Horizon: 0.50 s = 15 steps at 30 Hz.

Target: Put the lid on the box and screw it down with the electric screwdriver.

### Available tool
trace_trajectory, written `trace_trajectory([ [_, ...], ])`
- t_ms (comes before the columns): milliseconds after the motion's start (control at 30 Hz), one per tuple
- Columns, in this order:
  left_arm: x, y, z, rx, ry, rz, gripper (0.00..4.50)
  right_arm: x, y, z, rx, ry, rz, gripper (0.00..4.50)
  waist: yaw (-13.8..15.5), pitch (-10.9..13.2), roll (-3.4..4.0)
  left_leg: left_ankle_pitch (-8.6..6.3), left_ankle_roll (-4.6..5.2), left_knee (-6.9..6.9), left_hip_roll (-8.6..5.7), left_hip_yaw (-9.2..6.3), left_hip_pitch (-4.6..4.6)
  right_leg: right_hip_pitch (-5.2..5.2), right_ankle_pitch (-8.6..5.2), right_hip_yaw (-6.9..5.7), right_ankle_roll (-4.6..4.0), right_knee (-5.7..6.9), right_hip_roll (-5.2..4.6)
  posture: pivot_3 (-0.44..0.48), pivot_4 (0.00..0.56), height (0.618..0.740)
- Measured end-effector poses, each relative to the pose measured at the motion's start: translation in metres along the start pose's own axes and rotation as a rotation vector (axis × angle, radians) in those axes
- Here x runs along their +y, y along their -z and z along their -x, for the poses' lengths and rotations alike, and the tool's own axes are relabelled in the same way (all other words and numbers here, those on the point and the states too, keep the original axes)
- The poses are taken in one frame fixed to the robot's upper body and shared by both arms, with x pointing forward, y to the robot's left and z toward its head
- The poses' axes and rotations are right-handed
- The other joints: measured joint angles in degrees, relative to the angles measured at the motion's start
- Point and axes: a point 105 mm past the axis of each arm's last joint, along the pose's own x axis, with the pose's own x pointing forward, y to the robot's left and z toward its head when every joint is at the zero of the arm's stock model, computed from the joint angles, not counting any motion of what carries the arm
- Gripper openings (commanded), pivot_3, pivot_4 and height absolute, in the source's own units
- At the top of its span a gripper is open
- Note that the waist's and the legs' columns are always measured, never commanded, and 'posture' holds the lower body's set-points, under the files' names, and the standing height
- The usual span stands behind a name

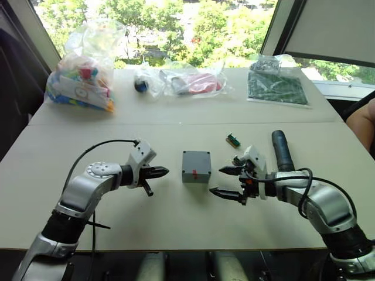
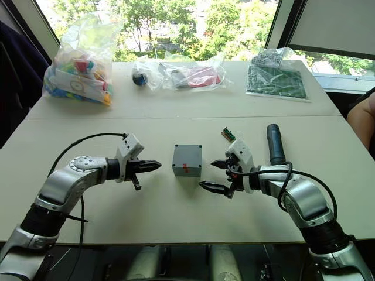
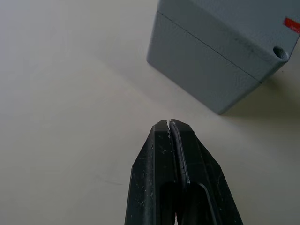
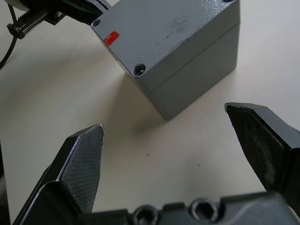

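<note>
The grey box [image 1: 196, 167] stands mid-table between my two grippers. The lid [image 4: 164, 33] lies fitted on it, with a thin seam around the body [image 4: 201, 79], open corner screw holes and a small red mark. My left gripper [image 1: 163, 171] is shut on nothing, its tips [image 3: 169, 123] pointing at the box from a short way off. On the box's other side my right gripper [image 1: 217, 180] is open and empty, close to the box without touching it. Just behind the right gripper, the dark electric screwdriver [image 1: 282, 151] lies on the table.
A small green connector [image 1: 233, 140] lies behind the box to the right. Along the far table edge sit a bag of colourful parts [image 1: 82, 76], clear bags [image 1: 190, 82] and a bag of green boards [image 1: 276, 86]. A person's arm [image 1: 363, 126] shows at the right edge.
</note>
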Motion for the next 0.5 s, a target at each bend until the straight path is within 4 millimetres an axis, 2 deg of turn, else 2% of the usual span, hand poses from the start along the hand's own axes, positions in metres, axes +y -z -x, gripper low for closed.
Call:
trace_trajectory([
  [133, 0.003, -0.006, -0.013, 0.009, 0.016, -0.057, 0.0, 0.011, 0.0, -0.008, 0.002, -0.055, 0.009, 4.47, 0.08, 0.01, -0.04, 0.01, -0.01, 0.12, -0.01, 0.0, 0.0, 0.08, -0.1, 0.0, -0.19, -0.02, -0.01, 0.0, 0.15, 0.74],
  [400, 0.007, -0.033, -0.039, -0.073, 0.068, -0.095, 0.0, 0.043, -0.003, -0.007, 0.007, -0.161, 0.013, 4.47, 0.0, 0.02, -0.07, 0.01, -0.01, 0.1, -0.01, -0.03, 0.02, 0.08, 0.01, -0.01, 0.02, 0.01, 0.01, 0.0, 0.15, 0.74],
  [500, 0.01, -0.034, -0.044, -0.075, 0.066, -0.119, 0.0, 0.047, -0.005, -0.006, 0.015, -0.158, 0.029, 4.47, 0.02, 0.02, -0.07, 0.01, -0.01, 0.11, -0.01, -0.04, 0.02, 0.08, 0.02, -0.02, 0.02, 0.03, 0.01, 0.0, 0.15, 0.74],
])
